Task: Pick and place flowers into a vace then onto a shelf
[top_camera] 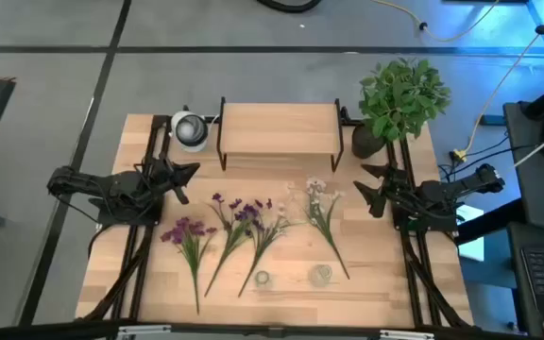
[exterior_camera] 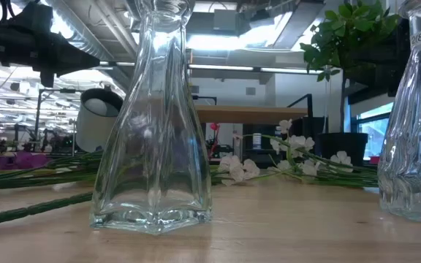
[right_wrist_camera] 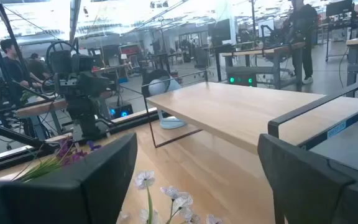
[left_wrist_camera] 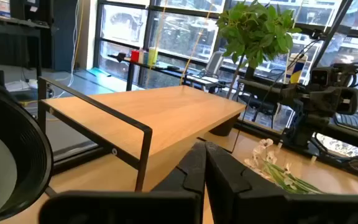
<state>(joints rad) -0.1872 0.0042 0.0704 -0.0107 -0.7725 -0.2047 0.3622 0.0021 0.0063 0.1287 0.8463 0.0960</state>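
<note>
Four flower stems lie flat on the table's near half: three purple ones (top_camera: 185,231) (top_camera: 239,215) (top_camera: 268,223) and a white spray (top_camera: 319,203) (exterior_camera: 283,164). Two clear glass vases (top_camera: 263,279) (top_camera: 321,275) stand upright near the table's near edge; the low view shows them close up (exterior_camera: 152,131) (exterior_camera: 419,146). The shelf (top_camera: 277,132) (left_wrist_camera: 166,115) (right_wrist_camera: 241,112) stands at the far middle on black legs. My left gripper (top_camera: 189,178) (left_wrist_camera: 204,171) hovers shut, left of the shelf's front. My right gripper (top_camera: 366,187) (right_wrist_camera: 194,180) hovers open, right of the white spray.
A bushy green potted plant (top_camera: 399,94) stands at the table's far right corner. A round white device (top_camera: 190,129) sits left of the shelf. Black frame rails run along both table sides. People stand in the room beyond (right_wrist_camera: 300,37).
</note>
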